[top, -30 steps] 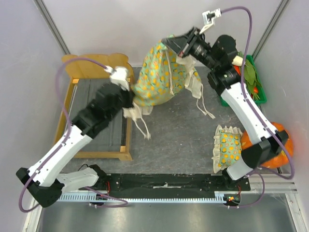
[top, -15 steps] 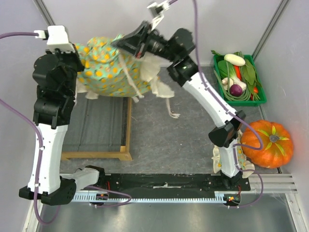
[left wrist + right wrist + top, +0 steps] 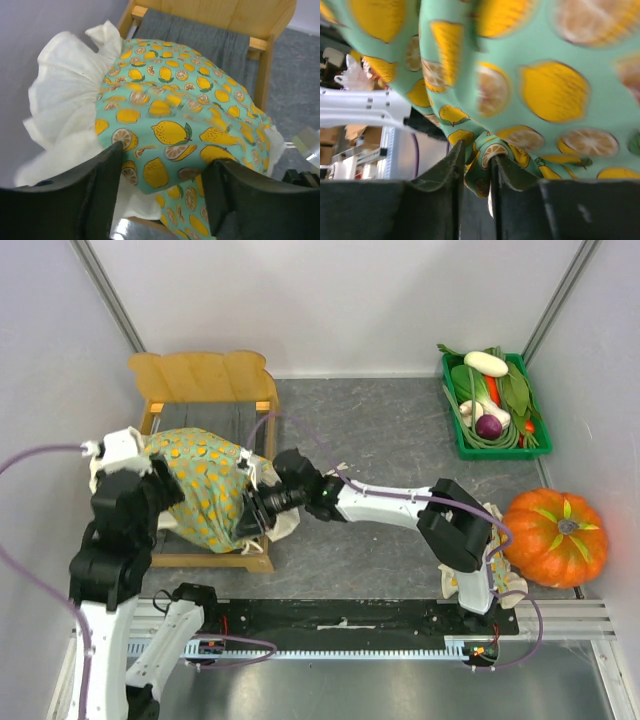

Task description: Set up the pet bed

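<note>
— While both arms are busy over there, how far along would you say it is?

— About halfway, I'd guess. The pet bed (image 3: 200,378) sits at the back left of the table (image 3: 380,440). The lemon-print blanket (image 3: 200,495) is on it, but bunched in a hump over the foot end. The grey slats (image 3: 200,42) nearest the headboard (image 3: 215,12) are bare.

— Are they holding it or letting go?

— The right gripper (image 3: 477,155) reaches in at the bed's right foot corner, and its 2 fingers are starting to open around a fold of the cloth. The left gripper (image 3: 165,157) is at the bed's left side. Its fingers stand apart with the blanket bulging between them, and I can't tell whether they press on it.

— So what's left?

— Smoothing the blanket flat and releasing it, I'd think. Then the pillow (image 3: 507,587), which lies well to the right of the bed. It's mostly hidden behind the right arm (image 3: 400,505), just beside the pumpkin (image 3: 555,535). The green tray of vegetables (image 3: 495,405), also well right of the bed, looks to have no part in this.
</note>
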Motion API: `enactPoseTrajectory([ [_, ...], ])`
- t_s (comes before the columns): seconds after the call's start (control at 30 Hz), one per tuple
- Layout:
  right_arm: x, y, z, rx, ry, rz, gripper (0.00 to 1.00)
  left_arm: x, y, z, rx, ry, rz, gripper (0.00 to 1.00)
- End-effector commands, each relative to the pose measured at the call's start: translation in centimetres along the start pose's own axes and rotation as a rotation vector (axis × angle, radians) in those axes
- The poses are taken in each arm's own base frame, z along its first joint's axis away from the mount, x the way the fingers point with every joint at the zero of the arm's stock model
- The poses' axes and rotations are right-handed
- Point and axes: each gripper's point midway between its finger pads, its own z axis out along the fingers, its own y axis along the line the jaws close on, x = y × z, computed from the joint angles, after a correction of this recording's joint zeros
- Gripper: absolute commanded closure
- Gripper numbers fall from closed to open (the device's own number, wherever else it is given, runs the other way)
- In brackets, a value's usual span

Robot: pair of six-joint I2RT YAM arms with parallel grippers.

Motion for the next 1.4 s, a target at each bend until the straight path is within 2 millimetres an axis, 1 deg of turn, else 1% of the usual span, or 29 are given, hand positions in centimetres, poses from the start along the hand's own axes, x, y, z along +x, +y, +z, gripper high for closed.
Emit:
enactPoseTrajectory([
  [0.0,-2.7,6.8,-3.5,-0.131,-0.083,-0.139,0.61,1.4,1.1,-4.2,0.000,0.008,-0.243,0.20],
  [0.03,-3.0,7.8,-4.3,-0.138,-0.092,-0.154,0.55,1.7,1.2,-4.7,0.002,0.024,-0.246,0.13],
  [0.07,-2.9,8.2,-4.8,-0.139,-0.090,-0.170,0.41,1.8,1.3,-5.1,0.002,0.034,-0.261,0.11],
  [0.1,-2.3,8.2,-5.4,-0.129,-0.082,-0.163,0.36,1.0,2.0,-6.0,-0.016,0.014,-0.283,0.09],
  [0.17,-2.9,10.3,-7.0,-0.155,-0.098,-0.196,0.26,1.2,2.8,-7.1,-0.038,0.022,-0.299,0.08],
  [0.23,-3.0,12.7,-8.7,-0.207,-0.094,-0.231,0.23,0.4,3.8,-8.5,-0.060,-0.016,-0.326,0.06],
  [0.33,-3.5,14.4,-11.0,-0.189,-0.122,-0.291,0.18,-1.4,5.9,-11.2,-0.097,-0.114,-0.376,0.05],
  [0.43,-5.6,12.7,-13.4,-0.048,-0.228,-0.290,0.12,-3.2,6.8,-13.4,-0.069,-0.211,-0.409,0.05],
  [0.5,-8.0,9.0,-15.2,0.100,-0.313,-0.228,0.10,-3.6,6.2,-13.2,-0.032,-0.214,-0.399,0.04],
  [0.6,-10.9,1.9,-17.3,0.337,-0.411,-0.082,0.10,-3.0,4.3,-11.8,0.022,-0.149,-0.362,0.02],
  [0.63,-10.5,-1.5,-16.7,0.403,-0.393,-0.034,0.09,-2.8,3.8,-11.3,0.035,-0.130,-0.354,0.02],
  [0.7,-12.3,-4.4,-16.4,0.480,-0.396,-0.025,0.07,-2.4,2.2,-10.3,0.090,-0.100,-0.339,0.02],
  [0.73,-11.1,-8.2,-14.8,0.524,-0.343,0.028,0.06,-2.3,1.7,-10.1,0.112,-0.095,-0.333,0.02],
  [0.77,-12.9,-8.8,-14.4,0.529,-0.362,0.029,0.06,-2.0,1.1,-9.6,0.129,-0.077,-0.326,0.02],
  [0.8,-11.4,-12.4,-12.7,0.561,-0.320,0.075,0.06,-1.9,0.4,-9.5,0.165,-0.068,-0.322,0.02],
  [0.87,-13.1,-14.5,-11.9,0.610,-0.339,0.084,0.06,-1.3,-0.3,-9.1,0.189,-0.038,-0.311,0.02],
  [0.9,-11.9,-17.8,-11.1,0.666,-0.323,0.114,0.05,-1.1,-0.5,-9.0,0.198,-0.030,-0.305,0.01],
  [0.93,-12.0,-19.1,-10.9,0.697,-0.331,0.131,0.05,-0.9,-0.7,-9.0,0.204,-0.023,-0.303,0.01],
  [0.97,-13.5,-19.4,-10.7,0.716,-0.351,0.116,0.05,-0.5,-0.8,-8.9,0.211,-0.013,-0.300,0.01],
  [1.0,-12.5,-22.1,-10.4,0.783,-0.349,0.138,0.05,-0.3,-0.9,-8.8,0.215,-0.007,-0.295,0.01],
  [1.07,-13.8,-23.3,-10.3,0.826,-0.383,0.135,0.06,0.2,-1.0,-8.7,0.215,0.005,-0.285,0.01],
  [1.1,-12.7,-25.2,-9.7,0.858,-0.366,0.153,0.05,0.5,-1.0,-8.6,0.215,0.012,-0.280,0.01],
  [1.13,-12.6,-25.9,-9.5,0.867,-0.369,0.157,0.06,0.6,-0.9,-8.6,0.213,0.015,-0.274,0.01],
  [1.17,-13.8,-25.7,-9.0,0.854,-0.392,0.150,0.07,0.8,-1.0,-8.5,0.213,0.021,-0.270,0.01],
  [1.2,-12.6,-27.3,-8.4,0.874,-0.371,0.164,0.07,0.9,-1.0,-8.4,0.215,0.026,-0.265,0.00],
  [1.23,-12.7,-28.2,-8.7,0.920,-0.385,0.163,0.08,1.0,-1.1,-8.3,0.217,0.029,-0.261,0.00],
  [1.27,-13.2,-28.2,-8.4,0.931,-0.399,0.159,0.10,1.0,-1.2,-8.3,0.218,0.031,-0.262,0.00],
  [1.3,-12.5,-29.3,-8.4,0.964,-0.399,0.166,0.12,1.0,-1.2,-8.2,0.218,0.034,-0.259,0.00],
  [1.37,-12.6,-30.4,-9.3,1.049,-0.448,0.173,0.25,1.0,-1.4,-8.1,0.224,0.035,-0.258,0.00],
])
